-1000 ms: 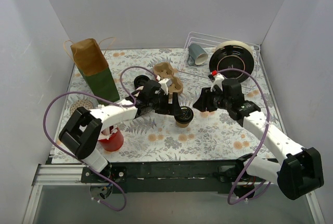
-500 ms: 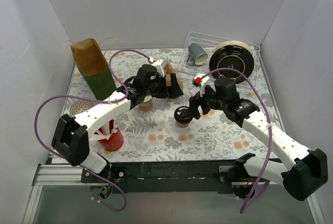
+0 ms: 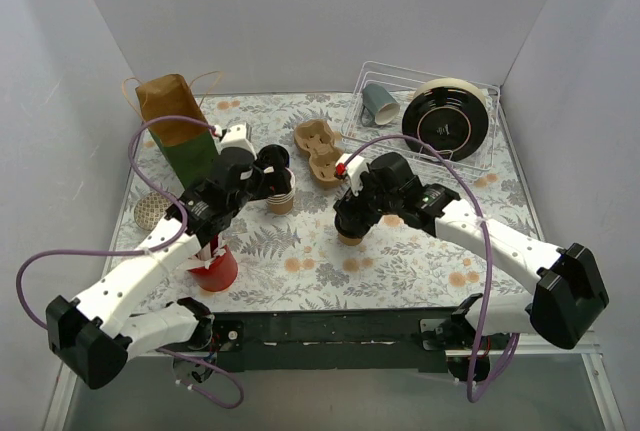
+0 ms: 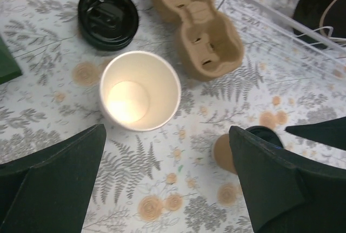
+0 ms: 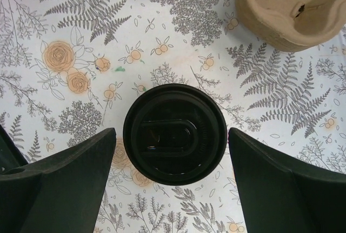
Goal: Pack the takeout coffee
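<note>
A lidded tan coffee cup (image 3: 349, 237) stands mid-table; from above its black lid (image 5: 174, 134) is in the middle of the right wrist view. My right gripper (image 3: 350, 217) (image 5: 172, 134) is open, just above the cup, with a finger on each side and apart from it. An open tan cup, white inside (image 3: 281, 197) (image 4: 139, 90), stands left of it, with a loose black lid (image 4: 108, 10) beyond. My left gripper (image 3: 262, 173) (image 4: 166, 149) is open and empty, hovering near the open cup. The lidded cup (image 4: 227, 151) shows partly behind my left gripper's right finger.
A tan pulp cup carrier (image 3: 322, 151) (image 4: 194, 27) (image 5: 294, 8) lies behind the cups. A brown and green paper bag (image 3: 178, 136) stands back left. A red cup of white sticks (image 3: 213, 266) is front left. A wire rack (image 3: 480, 159) back right holds a grey-blue mug (image 3: 379, 102) and a black plate (image 3: 446, 121).
My left gripper has drawn back to the left, from beside the lidded cup to over the open cup. My right gripper has moved left and now sits over the lidded cup.
</note>
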You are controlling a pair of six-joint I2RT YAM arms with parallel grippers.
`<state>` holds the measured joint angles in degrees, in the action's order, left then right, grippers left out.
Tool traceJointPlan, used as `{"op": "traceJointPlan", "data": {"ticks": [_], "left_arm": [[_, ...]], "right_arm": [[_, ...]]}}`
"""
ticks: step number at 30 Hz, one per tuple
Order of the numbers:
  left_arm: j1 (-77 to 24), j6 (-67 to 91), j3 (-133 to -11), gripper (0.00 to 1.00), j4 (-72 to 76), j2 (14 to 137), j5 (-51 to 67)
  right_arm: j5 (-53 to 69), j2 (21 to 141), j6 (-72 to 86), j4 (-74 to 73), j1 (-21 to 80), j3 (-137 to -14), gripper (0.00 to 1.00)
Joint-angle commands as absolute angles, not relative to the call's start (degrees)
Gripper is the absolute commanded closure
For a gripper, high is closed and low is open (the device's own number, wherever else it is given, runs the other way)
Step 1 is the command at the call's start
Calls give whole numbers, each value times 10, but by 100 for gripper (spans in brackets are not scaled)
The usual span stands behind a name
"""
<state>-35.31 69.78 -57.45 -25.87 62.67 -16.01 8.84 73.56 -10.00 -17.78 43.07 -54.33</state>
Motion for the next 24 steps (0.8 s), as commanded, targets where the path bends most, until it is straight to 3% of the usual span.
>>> {"op": "traceJointPlan", "data": {"ticks": [1, 10, 24], "left_arm": [[-352, 670, -522, 2, -273, 561, -221], [-352, 638, -465, 2, -239, 508, -236], [-352, 631, -459, 2, -234, 488, -243]], "right_arm": [[43, 755, -116, -189, 450, -558, 8], [32, 772, -112, -194, 453, -551, 11], [47, 787, -84, -198, 453, -554, 27]]}}
